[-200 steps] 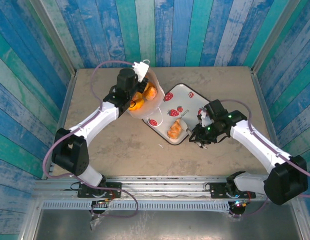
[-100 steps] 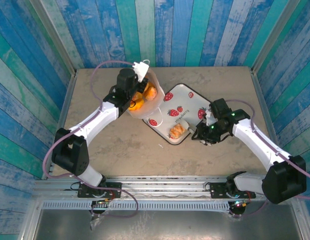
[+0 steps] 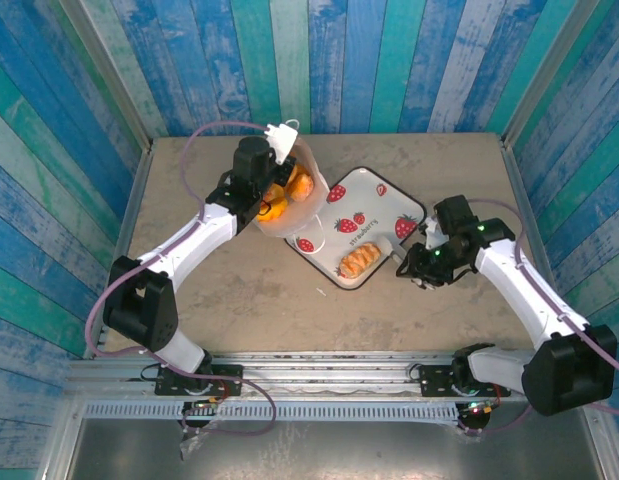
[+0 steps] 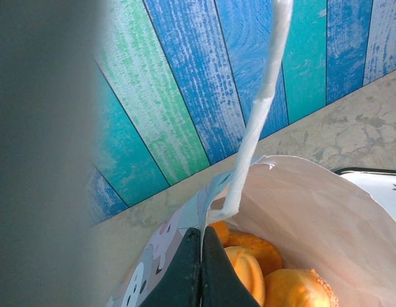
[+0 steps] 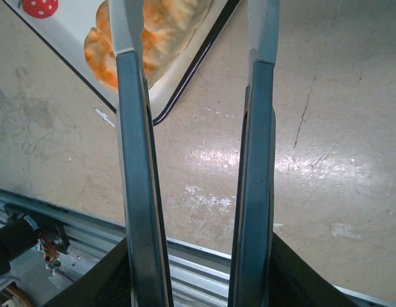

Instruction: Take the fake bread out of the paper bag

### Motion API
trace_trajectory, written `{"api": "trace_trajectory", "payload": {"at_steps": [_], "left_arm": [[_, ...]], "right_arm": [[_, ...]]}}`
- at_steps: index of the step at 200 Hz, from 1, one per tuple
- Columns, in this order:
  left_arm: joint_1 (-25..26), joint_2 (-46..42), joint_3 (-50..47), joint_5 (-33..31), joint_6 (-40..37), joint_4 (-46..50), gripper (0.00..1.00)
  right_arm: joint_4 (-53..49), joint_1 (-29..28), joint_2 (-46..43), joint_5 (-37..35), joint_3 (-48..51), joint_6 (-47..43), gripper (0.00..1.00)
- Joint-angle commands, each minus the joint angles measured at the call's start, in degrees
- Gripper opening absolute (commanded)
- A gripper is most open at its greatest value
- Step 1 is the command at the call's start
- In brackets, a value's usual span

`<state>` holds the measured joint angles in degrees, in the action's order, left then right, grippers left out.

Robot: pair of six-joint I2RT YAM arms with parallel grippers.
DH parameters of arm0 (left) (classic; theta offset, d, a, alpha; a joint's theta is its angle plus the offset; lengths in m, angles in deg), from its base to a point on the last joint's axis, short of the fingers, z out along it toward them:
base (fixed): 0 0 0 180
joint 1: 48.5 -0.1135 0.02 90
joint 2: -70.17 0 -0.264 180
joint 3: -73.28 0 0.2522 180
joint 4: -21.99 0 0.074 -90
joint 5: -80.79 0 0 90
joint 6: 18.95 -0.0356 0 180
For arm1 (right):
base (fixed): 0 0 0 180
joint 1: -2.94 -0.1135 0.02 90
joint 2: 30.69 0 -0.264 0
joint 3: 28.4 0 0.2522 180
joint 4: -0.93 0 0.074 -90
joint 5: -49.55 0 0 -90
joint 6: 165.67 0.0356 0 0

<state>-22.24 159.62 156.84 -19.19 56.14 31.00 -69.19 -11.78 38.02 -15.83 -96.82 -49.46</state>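
The white paper bag (image 3: 295, 226) stands at the table's middle-left, its mouth open, with fake bread (image 3: 287, 190) inside. My left gripper (image 3: 261, 200) is shut on the bag's far left rim. In the left wrist view the black jaws (image 4: 202, 259) pinch the printed edge beside the loop handle (image 4: 261, 109), and orange rolls (image 4: 293, 288) lie against the bag's inner wall (image 4: 313, 211). One braided pastry (image 3: 357, 261) lies on the strawberry-print tray (image 3: 374, 190). My right gripper (image 3: 405, 262) hangs just right of it, open and empty; its fingers (image 5: 130, 128) frame bare table, with the pastry (image 5: 178, 19) beyond.
Blue and green plank walls close in the table on three sides. The metal rail (image 3: 329, 365) with both arm bases runs along the near edge. A small white scrap (image 3: 324, 293) lies on the table in front of the tray.
My right gripper has opened and drawn back to the right off the tray. The pastry it held now lies flat on the tray. The left arm and bag have not moved.
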Motion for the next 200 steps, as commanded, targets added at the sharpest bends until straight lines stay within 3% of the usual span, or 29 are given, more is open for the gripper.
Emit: {"api": "trace_trajectory", "payload": {"at_steps": [1, 81, 150, 200], "left_arm": [[0.2, -1.8, 2.0, 0.5, 0.4, -2.6, 0.0], [0.2, -1.3, 2.5, 1.2, 1.5, -2.8, 0.0], [0.2, -0.8, 2.9, 1.8, 2.0, -2.8, 0.0], [0.2, -0.8, 3.0, 1.6, 2.1, -2.5, 0.0]], "right_arm": [[-1.9, 0.4, -1.6, 0.3, -4.0, -2.3, 0.44], [-3.3, -0.9, -1.7, 5.4, -17.4, -6.4, 0.43], [-3.2, -16.7, 5.3, -0.3, -30.6, -6.1, 0.41], [0.8, -22.7, 13.4, 0.4, -33.9, -6.2, 0.39]]}}
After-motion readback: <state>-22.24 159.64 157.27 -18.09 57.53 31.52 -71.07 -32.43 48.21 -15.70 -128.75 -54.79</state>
